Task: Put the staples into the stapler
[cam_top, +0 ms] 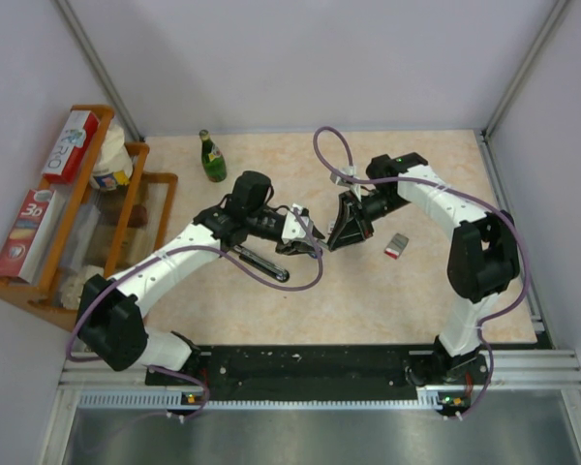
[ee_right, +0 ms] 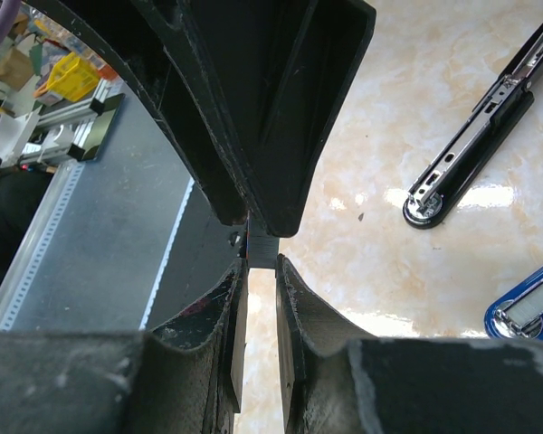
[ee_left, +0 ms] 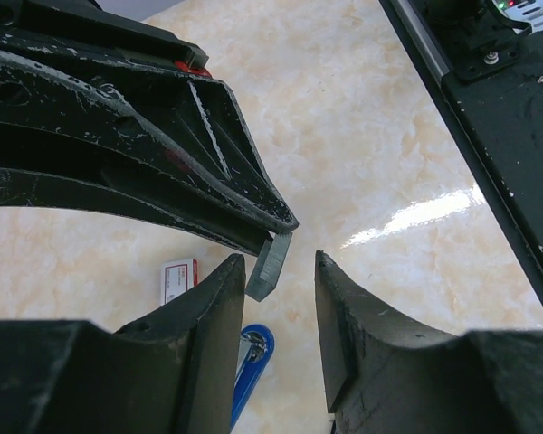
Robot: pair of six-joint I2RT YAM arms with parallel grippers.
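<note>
Though small, flat grey staples [ee_left: 270, 266].

Over the middle of the tabletop [cam_top: 416, 300] the left gripper [cam_top: 313, 244] and the right gripper [cam_top: 335, 238] point at each other, tips almost touching, with a purple cable [cam_top: 320, 140] looping above the right one. A long black stapler [cam_top: 261, 263] lies at a slant just beside the left arm's wrist, and the small staples box [cam_top: 397, 245] lies to the right of the right gripper, near it but apart. A green bottle [cam_top: 212, 157] stands upright close to the far edge, and a wooden rack [cam_top: 133, 199] holding boxes and packets sits along the left edge.
</note>
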